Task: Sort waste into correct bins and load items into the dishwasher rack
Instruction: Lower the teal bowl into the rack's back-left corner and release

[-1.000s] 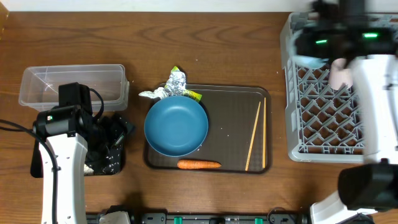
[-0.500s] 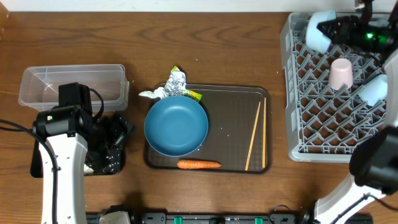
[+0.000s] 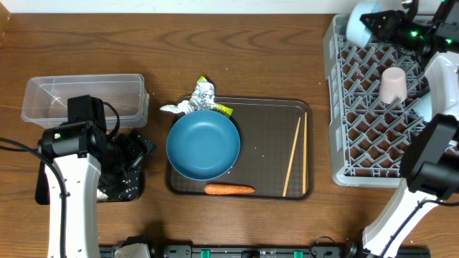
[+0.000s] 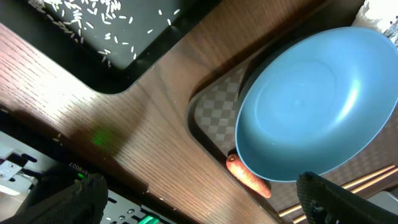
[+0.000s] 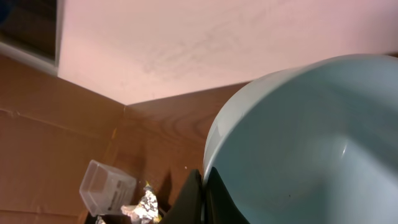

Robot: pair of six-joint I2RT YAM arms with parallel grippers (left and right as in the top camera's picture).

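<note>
My right gripper (image 3: 374,24) is shut on the rim of the small pale blue bowl (image 3: 356,21), holding it over the far left corner of the grey dishwasher rack (image 3: 336,107). In the right wrist view the bowl (image 5: 311,143) fills the lower right of the frame, its rim pinched between the black fingers (image 5: 194,196). A whitish-pink cup (image 3: 393,84) stands in the rack. My left gripper (image 3: 136,154) hangs open over the black tray (image 3: 128,188), which holds rice (image 4: 81,18). The large dark blue bowl (image 3: 203,145), a carrot (image 3: 229,190) and two chopsticks (image 3: 294,155) lie on the brown serving tray (image 3: 269,115).
Crumpled foil (image 3: 201,95) and a yellow-green wrapper (image 3: 221,110) lie at the serving tray's far left corner. The clear tub (image 3: 82,97) stands behind the black tray. The left arm's body covers much of the black tray.
The right arm has carried the pale blue bowl further back and to the left over the rack's far corner. The left arm has not moved.
</note>
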